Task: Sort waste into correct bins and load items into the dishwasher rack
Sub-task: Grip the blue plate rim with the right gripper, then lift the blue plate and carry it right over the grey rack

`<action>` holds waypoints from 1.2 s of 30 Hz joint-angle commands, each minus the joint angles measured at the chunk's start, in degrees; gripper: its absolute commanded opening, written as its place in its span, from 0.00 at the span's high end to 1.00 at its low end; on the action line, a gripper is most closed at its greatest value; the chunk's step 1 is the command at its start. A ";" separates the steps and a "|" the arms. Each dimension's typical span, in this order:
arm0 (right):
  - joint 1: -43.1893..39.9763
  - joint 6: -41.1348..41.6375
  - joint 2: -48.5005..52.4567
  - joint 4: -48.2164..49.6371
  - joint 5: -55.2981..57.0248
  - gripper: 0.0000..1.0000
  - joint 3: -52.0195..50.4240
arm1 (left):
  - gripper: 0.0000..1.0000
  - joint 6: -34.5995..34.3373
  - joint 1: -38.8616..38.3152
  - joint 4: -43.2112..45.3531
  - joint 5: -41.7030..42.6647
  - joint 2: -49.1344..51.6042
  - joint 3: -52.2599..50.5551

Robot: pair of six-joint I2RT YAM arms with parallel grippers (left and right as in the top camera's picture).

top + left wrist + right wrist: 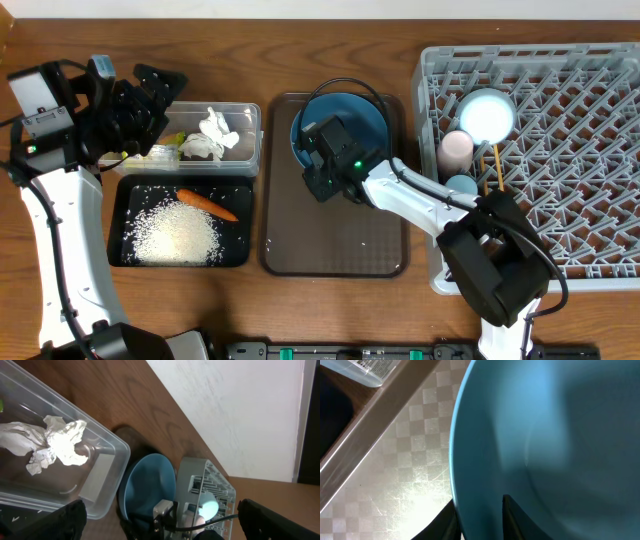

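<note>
The blue plate [352, 108] [545, 435] [150, 485] lies at the far end of the brown tray [335, 240]. My right gripper [316, 138] [483, 503] has one finger outside the plate's rim and one on its inside face, closed on it. My left gripper [165, 105] [170, 525] hangs wide open over the clear container [250, 152], holding nothing. In the container are the tissue [212, 135] [50, 440] and the yellow-green wrapper [165, 146]. The black tray [117, 225] holds the carrot [208, 205] and rice [178, 235].
The grey rack [600, 200] fills the right side. At its left edge stand the bowl [487, 113], pink cup [456, 148], light blue cup [461, 186] and chopsticks [490, 165]. The brown tray's near half [395, 470] is bare. My right arm crosses the rack's left corner.
</note>
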 commanded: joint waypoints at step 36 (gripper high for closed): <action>-1.99 6.88 -26.16 -5.97 -8.98 0.99 0.52 | 0.02 -0.28 0.20 -0.02 -0.11 0.00 -0.15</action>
